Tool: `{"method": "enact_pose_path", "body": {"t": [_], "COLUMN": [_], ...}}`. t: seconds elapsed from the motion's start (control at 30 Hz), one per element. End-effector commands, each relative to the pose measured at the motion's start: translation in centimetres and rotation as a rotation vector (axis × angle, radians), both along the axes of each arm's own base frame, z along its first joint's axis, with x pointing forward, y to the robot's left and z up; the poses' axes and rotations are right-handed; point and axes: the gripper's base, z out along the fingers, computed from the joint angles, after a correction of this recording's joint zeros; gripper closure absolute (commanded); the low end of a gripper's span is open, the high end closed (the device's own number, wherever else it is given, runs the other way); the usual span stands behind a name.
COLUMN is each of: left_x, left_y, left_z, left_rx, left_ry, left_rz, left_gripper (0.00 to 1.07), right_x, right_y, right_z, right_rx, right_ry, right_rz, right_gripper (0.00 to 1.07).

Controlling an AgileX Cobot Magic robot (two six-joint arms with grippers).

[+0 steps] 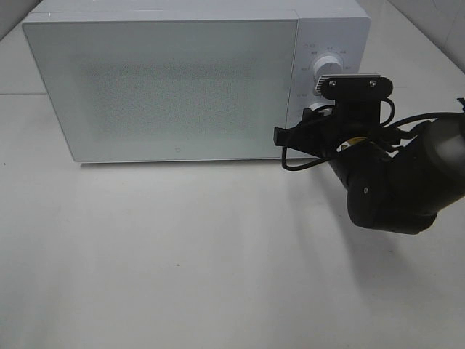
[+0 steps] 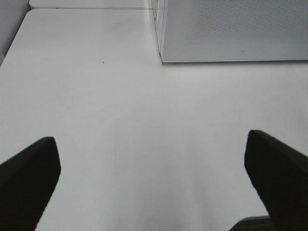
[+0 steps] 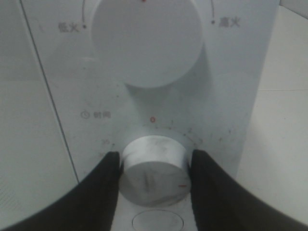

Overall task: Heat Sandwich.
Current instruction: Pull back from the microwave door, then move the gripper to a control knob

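The white microwave stands at the back of the table with its door closed. The sandwich is hidden from every view. My right gripper is at the control panel, its black fingers pressed against both sides of the lower timer knob, shut on it. In the high view the right arm's wrist covers that knob. My left gripper hangs open over the bare table in front of the microwave's left corner, with nothing between its fingers.
A larger power knob sits above the timer knob, and a round button sits below it. The right arm's black body hangs over the table to the right of the microwave. White tabletop stretches in front.
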Motion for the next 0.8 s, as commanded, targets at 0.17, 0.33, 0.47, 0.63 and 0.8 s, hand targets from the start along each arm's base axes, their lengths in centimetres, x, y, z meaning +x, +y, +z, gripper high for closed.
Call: {"method": "enact_pose_path", "body": {"t": [0.17,0.33,0.47,0.63,0.8], "left_x": [-0.38,-0.38,-0.38,-0.38,-0.38], "left_y": [-0.04,-0.04,-0.04,-0.04,-0.04], "left_z": [-0.06,-0.06,-0.06,-0.06,-0.06], "left_rx": [-0.006,-0.006,-0.006,-0.006,-0.006], "left_ry": [-0.029,-0.029,-0.029,-0.029,-0.029], "left_rz": [0.003,0.003,0.003,0.003,0.003], "left_gripper": [0.07,0.07,0.07,0.07,0.07], "right_x": [0.29,0.30,0.30,0.30,0.32], "right_y": [0.22,0.21,0.21,0.33,0.34], "right_z": [0.45,0.47,0.50,0.52,0.63], "right_rx": [0.002,0.001,0.006,0.037,0.140], "right_ry": [-0.031,-0.033,-0.036,-0.037,-0.045], "right_rz": [0.009,0.008,0.006,0.014,-0.009], "right_gripper": [1.02,1.02,1.02,1.04,1.04]}}
